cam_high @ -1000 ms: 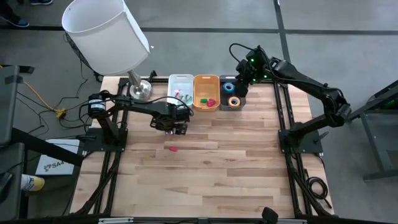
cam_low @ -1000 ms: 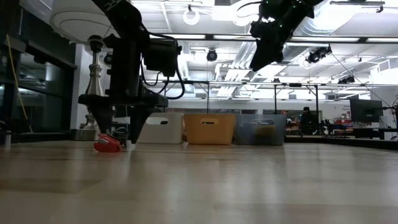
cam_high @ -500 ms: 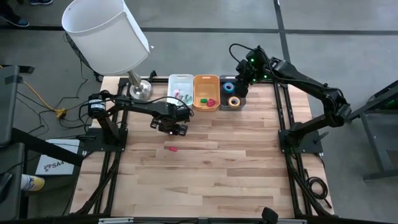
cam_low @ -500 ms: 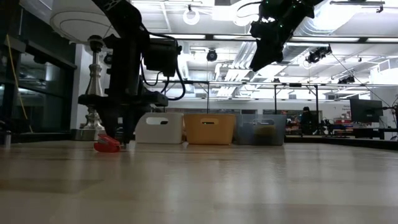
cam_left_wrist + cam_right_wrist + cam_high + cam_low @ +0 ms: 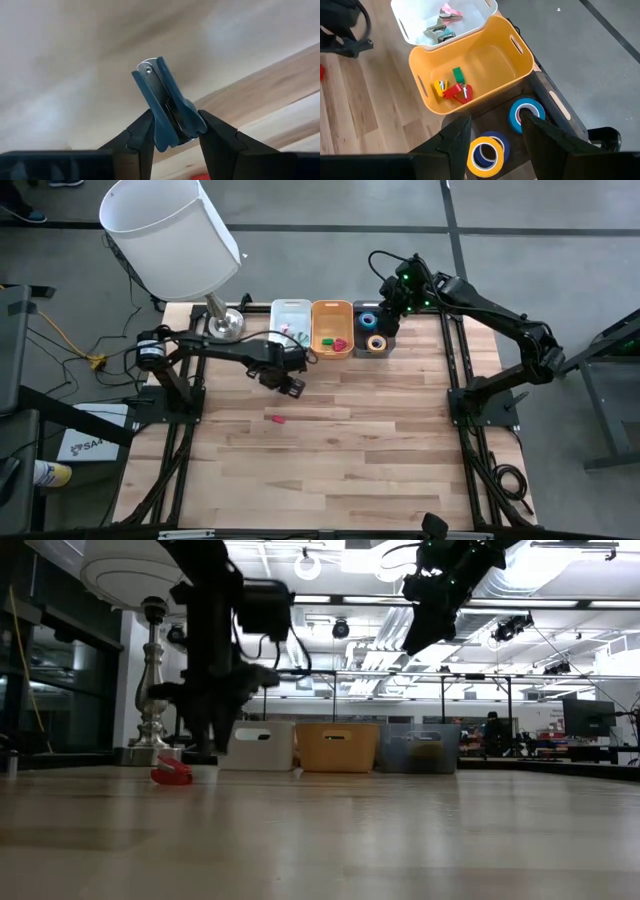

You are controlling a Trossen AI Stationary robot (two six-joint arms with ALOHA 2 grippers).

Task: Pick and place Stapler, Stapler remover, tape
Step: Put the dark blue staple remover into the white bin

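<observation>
My left gripper (image 5: 290,386) hangs just above the table, in front of the white bin (image 5: 291,313), shut on a blue stapler remover (image 5: 166,102). A small red item (image 5: 275,418) lies on the wood nearer the front; it also shows in the low view (image 5: 172,773). My right gripper (image 5: 385,302) hovers open over the dark bin (image 5: 389,340), which holds a blue tape roll (image 5: 525,112) and a yellow one (image 5: 484,153). The yellow bin (image 5: 517,75) holds small red, yellow and green pieces. The white bin holds pink and grey removers. My left gripper pinches the stapler remover by its wide blue end (image 5: 161,134), one finger on each side. The narrow end with the metal plate (image 5: 149,69) sticks out beyond the fingertips. The remover is lifted clear of the table.
A lamp with a big white shade (image 5: 170,232) stands on its metal base (image 5: 226,326) at the table's far left corner, beside the white bin. Bare wood (image 5: 380,450) stretches from the bins to the near edge.
My left gripper has shut on the blue stapler remover at the table top, then risen a little and tipped, lifting the remover clear of the wood. The red item has stayed where it was.
</observation>
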